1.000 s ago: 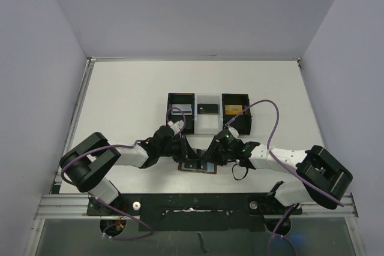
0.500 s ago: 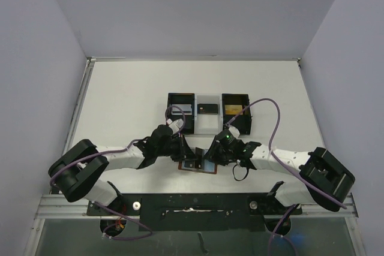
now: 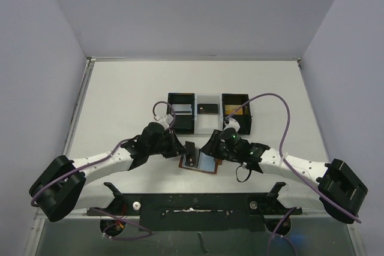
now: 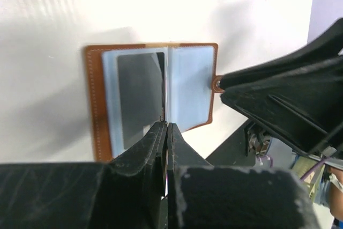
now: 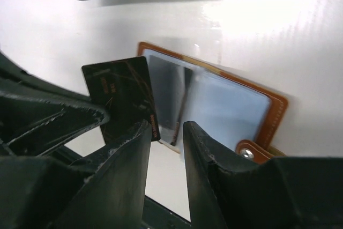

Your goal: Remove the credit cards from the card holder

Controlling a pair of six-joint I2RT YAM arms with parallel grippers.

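Since half a second ago both your arms have stretched outward and their elbows have dropped toward the near edge. The left gripper [image 4: 165, 130] has pulled back toward 10 o'clock, and its jaws are pressed together on the edge of a dark card [image 5: 120, 95]. That card now stands upright and clear of the card holder [image 4: 188, 87], where before it lay low under the two wrists. The holder itself has not shifted. It lies open and flat on the bench [image 3: 120, 100] near the 6 o'clock edge, midway between your arms, and more of its blue-grey right pocket is uncovered than before. Your right gripper [image 5: 166, 127] has risen a little, almost straight up. Its jaws stand slightly spread with nothing pinched, just beside the snap tab [image 4: 217, 83]; you cannot tell whether they touch it. The black-and-white tray [image 3: 208, 123] sits at 12 o'clock from the holder, unmoved. The held card carries faint scratches and a strip of print along one edge, too small to read.
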